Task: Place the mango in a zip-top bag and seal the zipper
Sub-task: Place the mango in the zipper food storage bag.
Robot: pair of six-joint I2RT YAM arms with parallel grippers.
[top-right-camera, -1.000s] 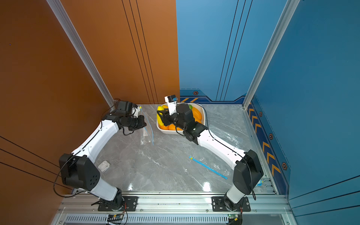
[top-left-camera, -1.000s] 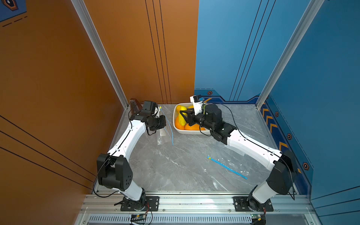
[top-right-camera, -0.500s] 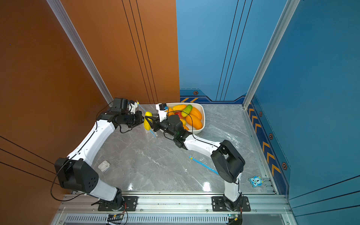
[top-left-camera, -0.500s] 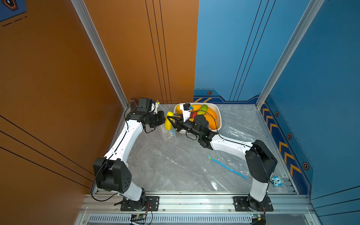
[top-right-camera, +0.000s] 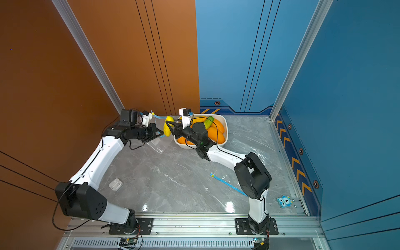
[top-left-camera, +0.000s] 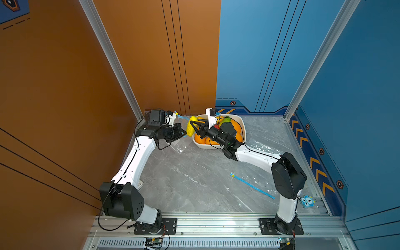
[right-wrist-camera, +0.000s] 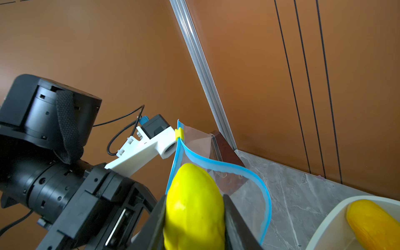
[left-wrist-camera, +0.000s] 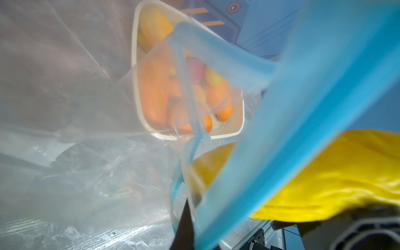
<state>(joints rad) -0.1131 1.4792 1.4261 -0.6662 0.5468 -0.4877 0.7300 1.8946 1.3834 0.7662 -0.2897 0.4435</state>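
Note:
My right gripper (top-left-camera: 192,127) (right-wrist-camera: 194,198) is shut on a yellow mango (top-left-camera: 190,129) (top-right-camera: 167,129) (right-wrist-camera: 194,216), held in the air just left of the bowl. My left gripper (top-left-camera: 184,133) (top-right-camera: 161,133) is shut on the blue zipper edge of a clear zip-top bag (top-left-camera: 178,144) (top-right-camera: 159,144). The bag hangs with its mouth (right-wrist-camera: 227,167) gaping, and the mango's tip sits right at that mouth. A yellow slider (right-wrist-camera: 179,134) sits at the zipper's upper end. In the left wrist view the mango (left-wrist-camera: 335,173) shows past the blue strip, beside one black finger (left-wrist-camera: 184,229).
A white bowl (top-left-camera: 244,127) (top-right-camera: 226,129) of orange mangoes and a green one stands at the back. A second bag with a blue zipper (top-left-camera: 252,185) lies front right, and crinkled clear plastic (top-left-camera: 266,147) beside the bowl. A small white object (top-right-camera: 115,184) and a blue owl toy (top-left-camera: 307,201) lie near the edges.
The right gripper has carried the mango out of the bowl and leftward to the bag's mouth. The left gripper has raised the bag off the table.

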